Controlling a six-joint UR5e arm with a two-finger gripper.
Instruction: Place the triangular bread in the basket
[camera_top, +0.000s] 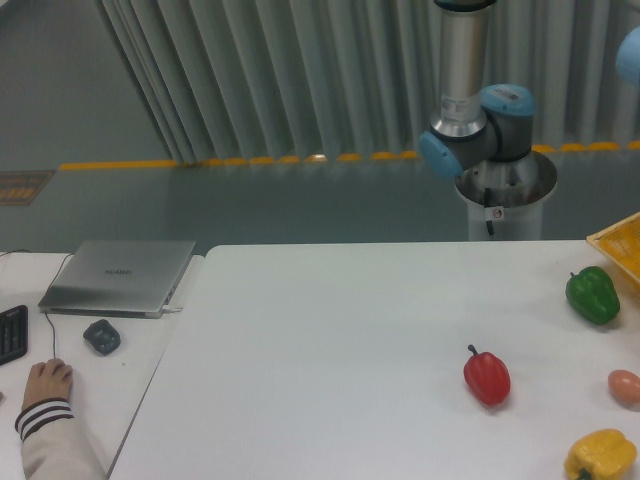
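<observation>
Grey ribbed curtains back the white desk. The robot's hand is out of view, so its state cannot be told. The basket pokes in at the desk's right edge. The triangular bread is unseen; likely light and firm, best pinched across its flat sides.

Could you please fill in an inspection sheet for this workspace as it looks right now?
Surface: white table, mostly bare.
Job's things: basket, only a corner at the right edge; triangular bread not seen.
Clutter: green bell pepper, red bell pepper, yellow bell pepper, egg.
Pincer: not in view; only the arm's base joints show.
Cables: one thin cable on the side desk.
Surroundings: closed laptop, person's hand, corrugated wall.
</observation>
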